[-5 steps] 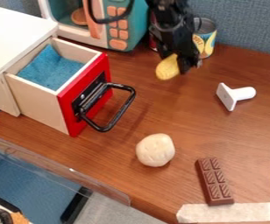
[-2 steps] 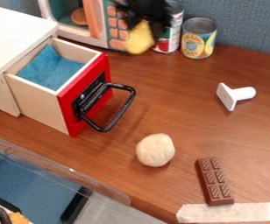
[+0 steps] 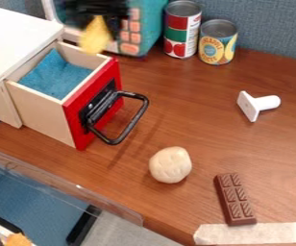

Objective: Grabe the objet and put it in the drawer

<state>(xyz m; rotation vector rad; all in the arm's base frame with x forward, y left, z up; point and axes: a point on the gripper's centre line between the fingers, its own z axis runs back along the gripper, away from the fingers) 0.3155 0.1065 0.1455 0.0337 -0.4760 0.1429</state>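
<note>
Your gripper (image 3: 98, 13) grips the yellow object (image 3: 95, 37), blurred, narrow at its top and broader below; you see it near the far edge of the open drawer (image 3: 40, 111), towards its red front (image 3: 75, 117).

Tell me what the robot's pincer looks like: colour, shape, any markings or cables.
The pincer is black, a dark, bulky mass that looks broader than it is tall, with no bright colour on it. Its finer outline can't be told, and I can't make out any markings or cables.
</note>
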